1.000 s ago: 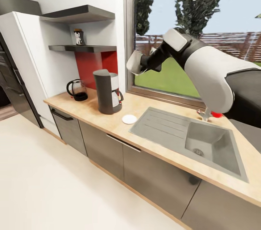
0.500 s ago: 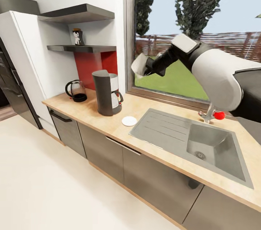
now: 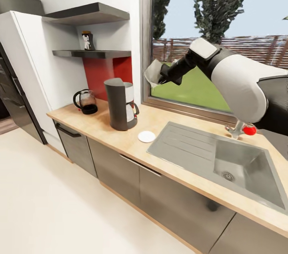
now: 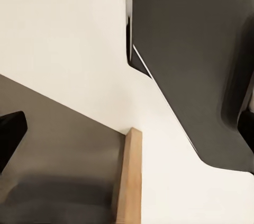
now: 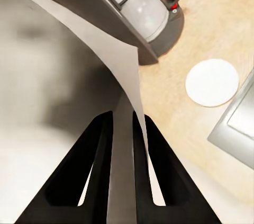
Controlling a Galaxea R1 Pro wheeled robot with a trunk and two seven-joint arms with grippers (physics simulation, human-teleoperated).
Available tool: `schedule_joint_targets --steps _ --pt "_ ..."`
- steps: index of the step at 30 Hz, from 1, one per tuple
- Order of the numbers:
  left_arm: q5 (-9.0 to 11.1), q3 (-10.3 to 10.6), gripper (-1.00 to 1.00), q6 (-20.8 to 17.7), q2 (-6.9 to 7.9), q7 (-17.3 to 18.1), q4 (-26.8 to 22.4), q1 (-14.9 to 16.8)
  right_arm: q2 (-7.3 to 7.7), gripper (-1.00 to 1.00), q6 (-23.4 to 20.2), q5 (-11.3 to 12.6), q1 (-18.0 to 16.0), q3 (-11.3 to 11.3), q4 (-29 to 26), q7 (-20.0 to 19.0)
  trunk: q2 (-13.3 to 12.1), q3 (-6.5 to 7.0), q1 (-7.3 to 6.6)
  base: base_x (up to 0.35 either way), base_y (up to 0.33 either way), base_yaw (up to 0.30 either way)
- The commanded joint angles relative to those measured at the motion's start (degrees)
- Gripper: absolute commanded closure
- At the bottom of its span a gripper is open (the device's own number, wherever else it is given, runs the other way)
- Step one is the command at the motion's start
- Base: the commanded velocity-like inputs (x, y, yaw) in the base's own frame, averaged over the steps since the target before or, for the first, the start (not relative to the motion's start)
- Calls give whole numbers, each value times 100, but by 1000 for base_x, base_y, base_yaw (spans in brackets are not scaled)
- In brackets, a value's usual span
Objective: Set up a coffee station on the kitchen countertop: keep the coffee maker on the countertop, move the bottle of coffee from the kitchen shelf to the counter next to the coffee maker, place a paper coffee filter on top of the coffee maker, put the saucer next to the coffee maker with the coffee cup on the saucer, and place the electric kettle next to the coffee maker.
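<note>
Reaching out in front of the window, the right arm held the paper coffee filter [image 3: 153, 72] in the air, above and to the right of the coffee maker [image 3: 120, 103]. The right gripper [image 5: 123, 123] had its fingers [image 5: 100, 144] clenched on the filter's thin white edge. The coffee maker stood on the kitchen countertop [image 3: 160, 126], the long light-wood table with an inset grey sink [image 3: 224, 158]. The saucer [image 3: 147, 136] lay flat on the table just beside the coffee maker, between it and the sink. The electric kettle [image 3: 85, 101] sat near the coffee maker on its other side, by the wall. The bottle of coffee [image 3: 87, 41] stood on the kitchen shelf [image 3: 92, 53] above. Of the left gripper's fingers, I could not tell the state.
</note>
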State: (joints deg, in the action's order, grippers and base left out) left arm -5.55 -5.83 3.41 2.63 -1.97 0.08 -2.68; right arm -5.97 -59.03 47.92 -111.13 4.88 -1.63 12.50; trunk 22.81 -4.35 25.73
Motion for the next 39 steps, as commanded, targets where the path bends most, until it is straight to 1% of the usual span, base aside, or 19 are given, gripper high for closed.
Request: schedule_joint_targets --steps 1,18,26,34,39 --pt "-56 -46 -100 23 0 -14 1 1 -14 100 -12 77 -5 49 -4 34 11 -11 6 230 220 0" --pt "-61 -50 -100 19 -25 -14 1 2 -29 100 -12 77 -5 49 -12 34 11 -11 6 214 261 0" --pt "-61 -61 -100 19 -28 -14 1 1 -18 100 -12 77 -5 49 -12 34 11 -11 6 80 33 0" --pt "-61 -58 -100 19 -26 -14 1 2 -24 100 -12 77 -5 49 -11 34 11 -11 6 201 116 0" --pt "-61 -53 -100 19 -26 -14 1 2 -27 100 -12 77 -5 49 -9 34 11 -11 6 47 25 0"
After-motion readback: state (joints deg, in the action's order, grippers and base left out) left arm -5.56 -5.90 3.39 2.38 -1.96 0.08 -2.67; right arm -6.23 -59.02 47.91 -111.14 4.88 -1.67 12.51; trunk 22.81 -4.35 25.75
